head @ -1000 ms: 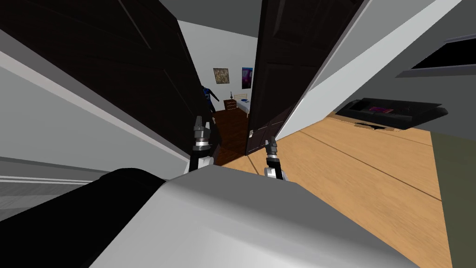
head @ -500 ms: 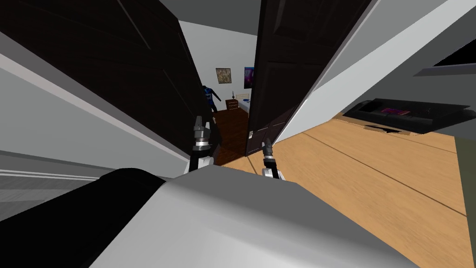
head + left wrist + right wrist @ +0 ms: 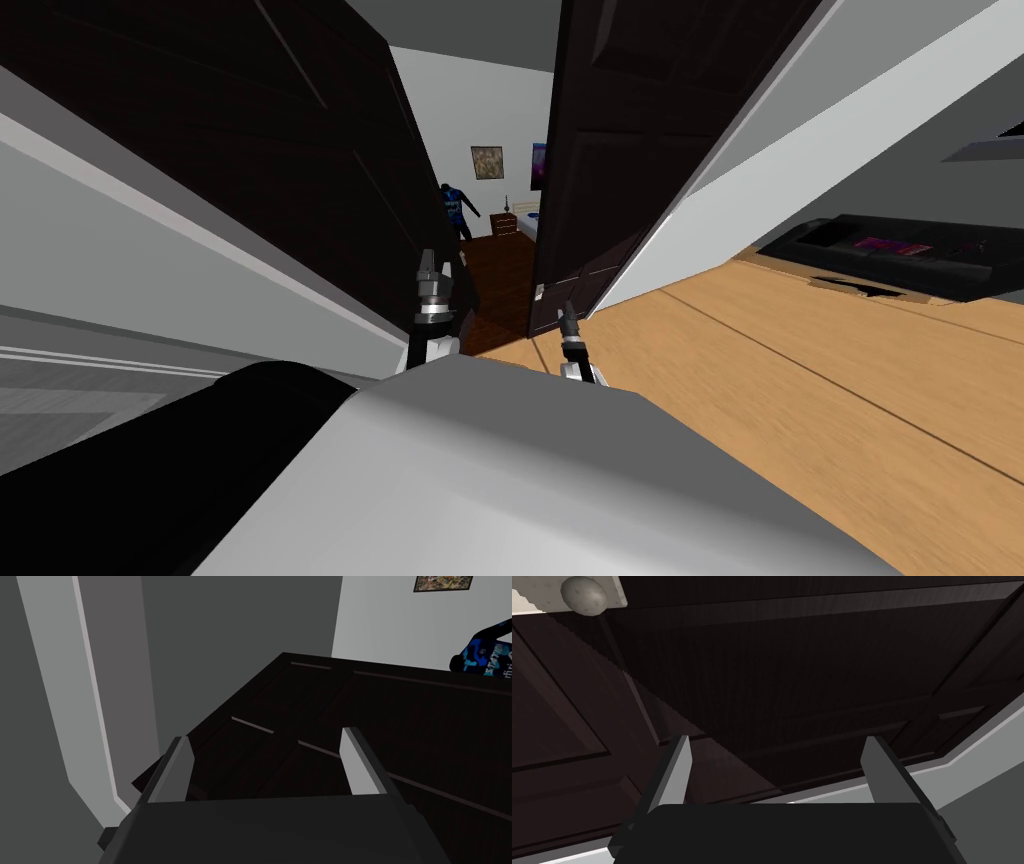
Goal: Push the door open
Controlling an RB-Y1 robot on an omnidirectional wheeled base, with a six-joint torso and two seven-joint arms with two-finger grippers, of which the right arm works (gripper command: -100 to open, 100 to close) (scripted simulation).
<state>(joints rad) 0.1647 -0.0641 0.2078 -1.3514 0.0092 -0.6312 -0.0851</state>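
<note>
Two fingers of the right gripper [image 3: 567, 318] spread wide, gripping nothing. Points at the dark door [image 3: 620, 170], close to it near its free edge and lower than the grey knob [image 3: 583, 595]; cannot tell whether touching. Door ajar, foot at the wooden floor's [image 3: 800, 400] edge. Left gripper [image 3: 429, 265] up beside the left leaf [image 3: 250, 150], released too, empty. Through the gap: darker floor [image 3: 495, 275], blue shirt [image 3: 457, 200], pictures [image 3: 487, 162] on a pale wall. Low black furniture [image 3: 900, 250] at the wooden floor's far edge.
</note>
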